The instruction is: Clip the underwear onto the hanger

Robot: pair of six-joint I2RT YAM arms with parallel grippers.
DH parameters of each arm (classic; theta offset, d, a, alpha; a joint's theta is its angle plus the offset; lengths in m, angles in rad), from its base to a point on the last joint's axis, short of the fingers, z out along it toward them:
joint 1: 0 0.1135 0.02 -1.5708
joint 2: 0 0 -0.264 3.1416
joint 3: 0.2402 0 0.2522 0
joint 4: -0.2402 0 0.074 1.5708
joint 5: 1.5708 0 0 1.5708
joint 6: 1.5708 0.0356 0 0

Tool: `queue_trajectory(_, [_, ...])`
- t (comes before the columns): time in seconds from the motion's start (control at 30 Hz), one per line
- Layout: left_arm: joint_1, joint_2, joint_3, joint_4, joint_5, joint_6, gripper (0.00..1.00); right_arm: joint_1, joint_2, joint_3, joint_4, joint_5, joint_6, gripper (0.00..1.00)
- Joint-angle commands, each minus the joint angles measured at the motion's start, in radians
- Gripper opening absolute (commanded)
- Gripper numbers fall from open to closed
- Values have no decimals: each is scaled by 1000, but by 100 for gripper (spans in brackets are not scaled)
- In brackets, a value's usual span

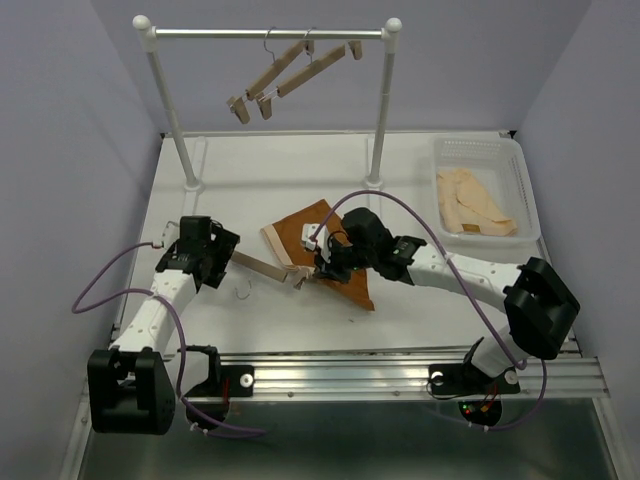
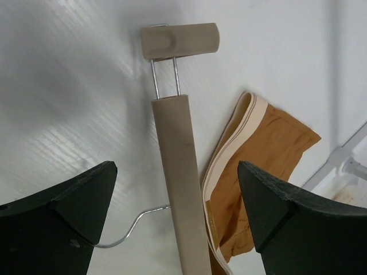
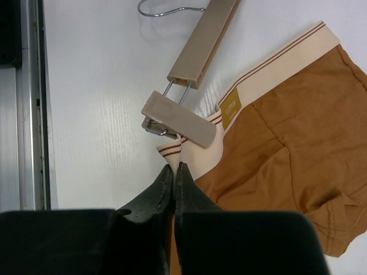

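Your right pincer (image 3: 174,172) was closed, fingers pressed flat together, tips touching the edge of the tan waistband (image 3: 275,66) of the underwear (image 3: 287,149) at lower centre of the right wrist view. Couldn't tell if fabric was actually caught between them. The hanger (image 3: 209,37) ran from top centre down to mid-frame. Its near clip (image 3: 179,120) overlapped the waistband corner, just above your fingertips. Clamped on or only lying over it, not clear.

Your left pincer (image 2: 176,169) was open, jaws wide on either side of the hanger, touching nothing, with the bar running up the middle of that view. The far clip (image 2: 180,40) sat at top centre on the bare bench (image 2: 69,86), apart from the underwear at right. The wire hook (image 2: 129,229) stuck out at lower left.

In the top view, the underwear lay flat mid-frame, with the hanger at its lower left, between your two pincers. Spare hangers (image 1: 285,70) hung on the rack (image 1: 270,33) at top centre. The basket (image 1: 478,148) at upper right held cream garments (image 1: 475,205).
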Motion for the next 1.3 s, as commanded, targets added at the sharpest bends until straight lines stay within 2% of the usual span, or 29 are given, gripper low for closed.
queue_trajectory(0.0, [12,-26,-2,93,-36,16,99,-4,-43,66,25,22,93,1])
queue_trajectory(0.2, [19,15,-39,177,-48,-1,99,-4,-23,108,23,108,204,1])
queue_trajectory(0.5, [21,136,-105,333,5,-37,99,-4,-33,139,6,99,285,1])
queue_trajectory(0.6, [21,165,-126,416,30,-50,94,-4,-32,143,-6,76,308,1])
queue_trajectory(0.7, [21,195,-131,474,50,-57,80,-4,-30,137,-15,-6,319,1])
queue_trajectory(0.93, [21,262,-97,510,95,-42,48,-4,-33,123,-28,-68,322,1])
queue_trajectory(1.0, [21,274,-88,514,104,-36,35,-4,-33,120,-35,-79,326,1])
queue_trajectory(1.03, [21,276,-80,514,107,-30,22,-4,-33,117,-37,-88,323,2])
queue_trajectory(1.1, [19,273,-77,514,110,-19,14,-4,-38,114,-40,-85,314,4])
queue_trajectory(1.2, [18,259,-68,507,108,-1,10,-4,-38,114,-61,-65,288,24])
queue_trajectory(1.23, [15,256,-63,496,105,10,2,-4,-35,119,-70,-51,274,38])
queue_trajectory(1.27, [15,248,-54,488,101,16,0,-4,-32,126,-77,-40,264,41])
